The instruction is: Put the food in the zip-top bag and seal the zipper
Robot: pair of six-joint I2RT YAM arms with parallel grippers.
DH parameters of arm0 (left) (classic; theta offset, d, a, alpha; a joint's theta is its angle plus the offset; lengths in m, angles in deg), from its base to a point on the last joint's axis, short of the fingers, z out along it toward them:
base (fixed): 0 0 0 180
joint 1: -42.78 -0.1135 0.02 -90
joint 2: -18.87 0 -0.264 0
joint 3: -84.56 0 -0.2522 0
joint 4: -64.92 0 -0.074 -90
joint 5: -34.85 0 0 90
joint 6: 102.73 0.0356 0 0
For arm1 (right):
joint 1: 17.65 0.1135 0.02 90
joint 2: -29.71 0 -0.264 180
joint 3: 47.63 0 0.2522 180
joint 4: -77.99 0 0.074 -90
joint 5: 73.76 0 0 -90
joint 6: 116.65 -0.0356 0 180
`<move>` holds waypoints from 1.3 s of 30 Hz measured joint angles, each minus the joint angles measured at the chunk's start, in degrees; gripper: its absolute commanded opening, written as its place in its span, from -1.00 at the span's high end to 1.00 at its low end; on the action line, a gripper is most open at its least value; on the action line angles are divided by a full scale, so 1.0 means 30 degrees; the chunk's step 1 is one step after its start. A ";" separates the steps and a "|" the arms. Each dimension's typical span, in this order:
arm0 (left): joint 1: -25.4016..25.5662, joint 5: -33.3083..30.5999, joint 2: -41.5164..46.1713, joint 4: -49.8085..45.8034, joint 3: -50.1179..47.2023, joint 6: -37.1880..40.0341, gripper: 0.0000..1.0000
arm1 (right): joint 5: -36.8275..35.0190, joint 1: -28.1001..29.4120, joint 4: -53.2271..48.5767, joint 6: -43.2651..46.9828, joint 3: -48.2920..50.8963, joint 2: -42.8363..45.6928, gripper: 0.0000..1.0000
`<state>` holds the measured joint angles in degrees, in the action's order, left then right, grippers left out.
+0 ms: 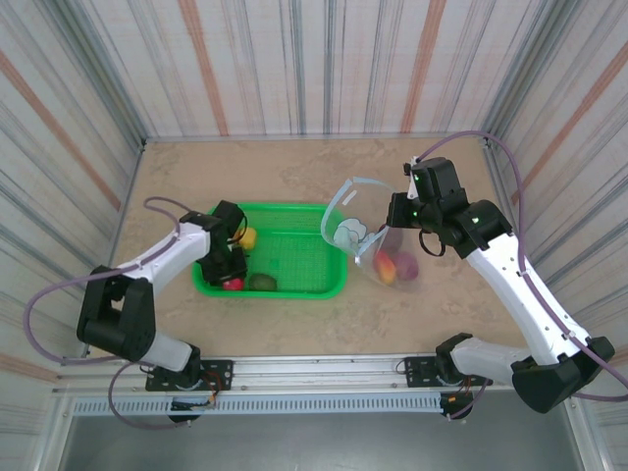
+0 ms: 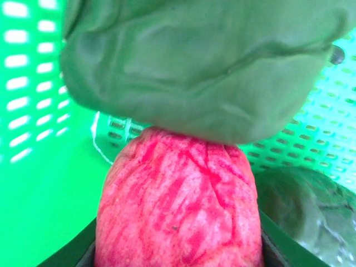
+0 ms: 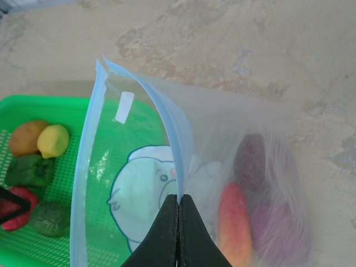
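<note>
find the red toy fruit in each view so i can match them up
top external: red toy fruit at the green mesh basket's near-left corner.
left wrist: fruit bottom centre, close up, below a green toy vegetable.
right wrist: fruit at lower left edge, left of the zip-top bag.
shared landmark: the green mesh basket.

overhead view, wrist close-ups, common basket (image 1: 299, 257)

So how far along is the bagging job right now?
Done: three pieces of food sit inside the bag. In hand: the right tool pinches the bag's rim, holding it open, while the left tool is around a red piece in the basket. Left: the five basket pieces, that red one included, then sealing the open zipper.
</note>
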<state>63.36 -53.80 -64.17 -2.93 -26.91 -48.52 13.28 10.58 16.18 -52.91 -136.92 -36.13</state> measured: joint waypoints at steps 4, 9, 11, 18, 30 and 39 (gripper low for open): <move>0.0000 -0.0153 0.1647 -0.1064 0.0510 0.0160 0.24 | 0.0007 0.0117 0.0007 0.0000 0.0000 0.0000 1.00; 0.0000 -0.0051 0.3424 -0.2659 0.2273 0.0721 0.22 | 0.0000 0.0233 0.0000 0.0000 0.0000 0.0000 1.00; 0.0000 0.0350 0.3912 -0.3140 0.3177 0.0984 0.23 | 0.0000 0.0277 0.0007 -0.0007 0.0000 0.0000 1.00; 0.0058 0.4328 0.4590 -0.3453 0.6652 0.1676 0.26 | -0.0007 0.0393 0.0007 -0.0007 0.0000 -0.0022 1.00; 0.4561 0.9799 0.0452 0.1348 1.0681 0.1559 0.23 | 0.0007 0.0401 0.0007 -0.0015 -0.0007 -0.0022 1.00; 0.6171 0.9923 -0.5945 0.2805 1.5242 0.1158 0.37 | 0.0146 0.0597 0.0015 -0.0022 -0.0255 -0.0022 1.00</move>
<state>81.87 -24.03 -82.01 5.49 18.81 -45.04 13.72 12.37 16.22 -52.98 -137.69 -36.20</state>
